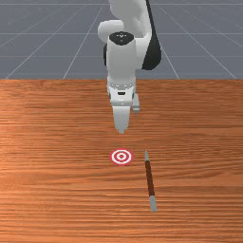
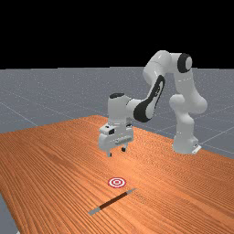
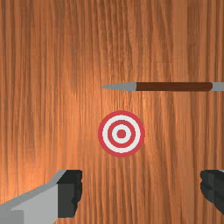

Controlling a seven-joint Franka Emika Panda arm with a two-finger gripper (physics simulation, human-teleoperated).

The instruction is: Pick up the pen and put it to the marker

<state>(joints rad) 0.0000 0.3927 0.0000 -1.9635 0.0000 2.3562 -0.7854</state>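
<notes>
my white two-finger gripper (image 3: pixel 141 189) hangs empty, its fingers wide apart. the slim brown pen with grey ends (image 3: pixel 174 86) lies near the round red-and-white target marker (image 3: pixel 121 134). i'd turn the gripper roughly a quarter, then lower squarely astride the pen's middle.

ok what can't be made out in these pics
Front view: end effector, one finger hidden behind the other.
Front view: arm, upper links cut off by top edge.
Wrist view: pen, blunt end cut off by picture edge.
All views: pen's underside, hidden by the pen.
</notes>
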